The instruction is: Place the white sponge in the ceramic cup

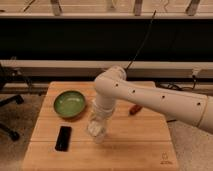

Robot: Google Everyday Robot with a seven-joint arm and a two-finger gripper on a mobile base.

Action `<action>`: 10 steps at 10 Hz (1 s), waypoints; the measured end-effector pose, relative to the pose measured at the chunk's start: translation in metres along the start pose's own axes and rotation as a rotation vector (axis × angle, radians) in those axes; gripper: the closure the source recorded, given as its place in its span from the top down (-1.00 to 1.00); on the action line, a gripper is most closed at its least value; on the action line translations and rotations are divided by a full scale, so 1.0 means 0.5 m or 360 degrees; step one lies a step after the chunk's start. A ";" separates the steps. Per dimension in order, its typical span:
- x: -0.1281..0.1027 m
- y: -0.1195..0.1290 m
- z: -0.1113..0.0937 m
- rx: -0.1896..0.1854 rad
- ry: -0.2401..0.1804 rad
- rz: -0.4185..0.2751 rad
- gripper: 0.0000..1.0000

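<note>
The ceramic cup (98, 134) is a pale tumbler standing on the wooden table (135, 150), near the middle front. My gripper (97, 126) points straight down and sits right over the cup's rim, covering its mouth. The white sponge does not show on its own; something pale shows at the gripper tip, but I cannot tell it apart from the cup. The white arm (150, 97) reaches in from the right.
A shallow green bowl (69, 103) stands at the table's left. A black phone-like slab (63, 138) lies at the front left. A small red-brown object (135, 108) lies behind the arm at right. An office chair base (9, 131) is on the floor at left.
</note>
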 end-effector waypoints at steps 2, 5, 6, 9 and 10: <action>0.005 -0.002 -0.021 0.0011 0.0002 -0.0012 -0.02; 0.016 -0.005 -0.017 0.0039 -0.0013 -0.0008 0.52; 0.016 -0.004 -0.017 0.0041 -0.0013 -0.0004 0.59; 0.021 -0.004 -0.019 0.0061 -0.0016 -0.0005 0.21; 0.022 -0.003 -0.018 0.0069 -0.0021 -0.0006 -0.01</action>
